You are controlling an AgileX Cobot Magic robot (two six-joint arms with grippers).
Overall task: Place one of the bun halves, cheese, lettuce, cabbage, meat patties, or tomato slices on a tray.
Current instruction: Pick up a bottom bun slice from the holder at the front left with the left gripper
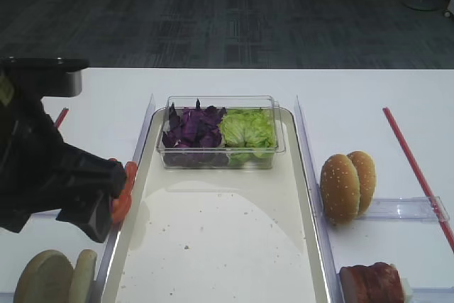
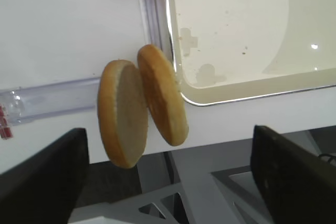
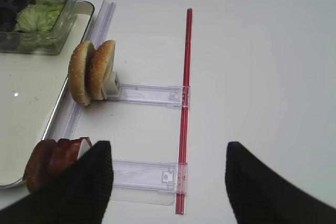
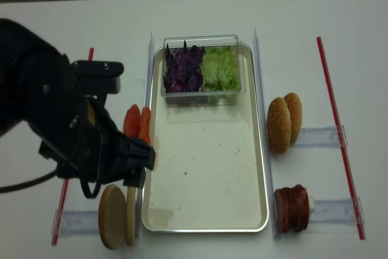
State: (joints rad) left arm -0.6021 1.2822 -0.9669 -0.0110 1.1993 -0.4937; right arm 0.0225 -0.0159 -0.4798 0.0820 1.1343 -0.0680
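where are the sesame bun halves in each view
Exterior high: sesame bun halves right of the tray, mid-height.
Right wrist: upper left, beside the tray's edge.
Left wrist: not in view; the buns there are plain.
Exterior high (realsense): right of the tray.
Shared landmark: the red strip further right.

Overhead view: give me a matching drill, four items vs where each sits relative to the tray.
Items:
1. cabbage
2. meat patties
3. tomato slices
4. sesame buns

Places:
A. right of the tray, near corner
B. in the clear tub at the tray's far end
C. right of the tray, mid-length
D. against the tray's left rim

Pairs: 1-B, 2-A, 3-D, 4-C
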